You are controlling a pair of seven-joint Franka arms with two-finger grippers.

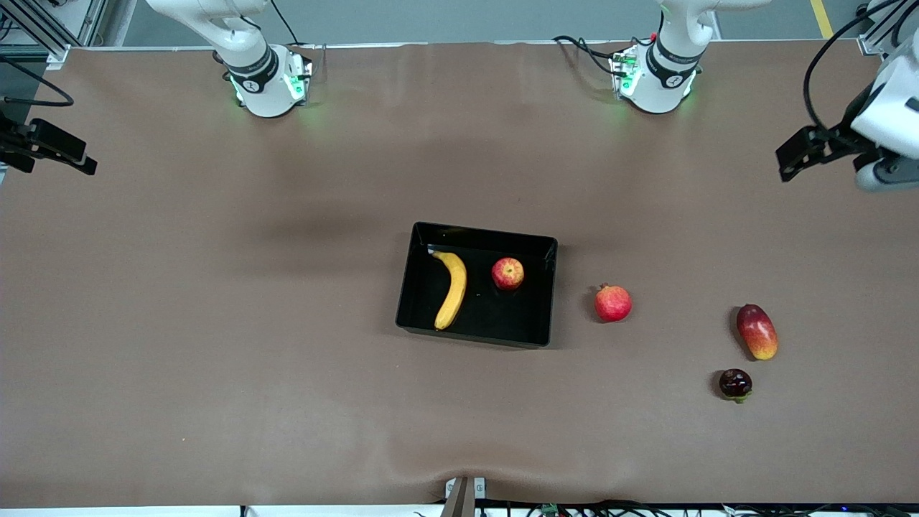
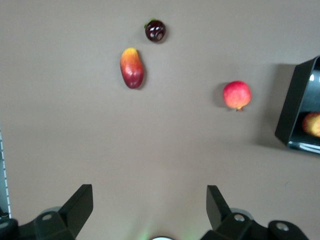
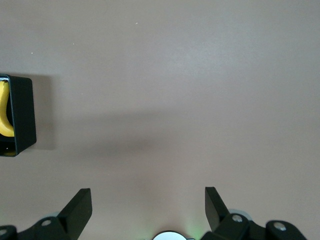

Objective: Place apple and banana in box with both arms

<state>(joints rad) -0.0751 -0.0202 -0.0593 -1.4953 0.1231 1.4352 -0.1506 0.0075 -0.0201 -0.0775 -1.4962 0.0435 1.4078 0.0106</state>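
Lower in the frame toward the left arm's end lie a dark plum (image 1: pixel 735 383) and a mango (image 1: pixel 757 331), with a pomegranate (image 1: pixel 612 302) just beside the box (image 1: pixel 477 231) at mid-frame. The banana (image 1: pixel 452 291) and apple (image 1: pixel 507 273) both lie inside the box, apart from each other, so the task looks done. At the frame's upper side edges the left gripper (image 1: pixel 797 154) and right gripper (image 1: pixel 43 147) hang over the tabletop, fingers apart and empty; the main risk is a needless re-reach clipping the box wall or grabbing the pomegranate as the apple.
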